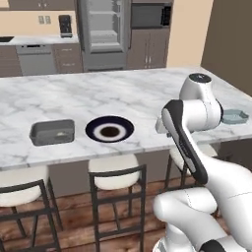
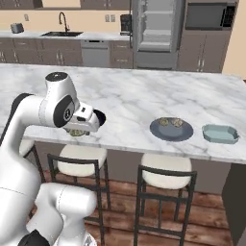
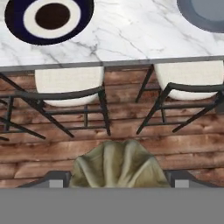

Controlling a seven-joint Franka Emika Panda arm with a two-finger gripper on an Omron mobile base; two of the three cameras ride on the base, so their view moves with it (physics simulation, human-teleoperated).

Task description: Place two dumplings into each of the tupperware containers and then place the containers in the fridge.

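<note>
Grasping one dumpling (image 3: 116,164) between the fingers (image 3: 116,179), spread wide around it; wrinkled beige lump sits right at the tips in the hand view, with a sliver of it peeking under the hand in the right base view (image 2: 77,132). Held out past the near edge of the worktop (image 1: 123,93), above wooden floor (image 3: 113,131) and two white-seated stools (image 3: 70,85).

Ahead of the fingers and off to one side, a navy-rimmed round plate (image 1: 109,129) near the worktop's front edge. Beyond that plate, further along the same edge, the dark grey container (image 1: 52,132), contents hard to make out. To the other side of the fingers, a flat grey-blue plate (image 2: 171,129) carrying two more dumplings (image 2: 164,122), set close together. Just past that plate, the pale teal container (image 2: 220,133), near the corner of the worktop; seen too behind the arm in the left base view (image 1: 235,116).

Wide bare marble behind the plates and containers. Far beyond the worktop, across open floor, the fridge (image 2: 156,29) with doors open and pale shelves showing. Dark microwave (image 2: 206,15) beside it.
</note>
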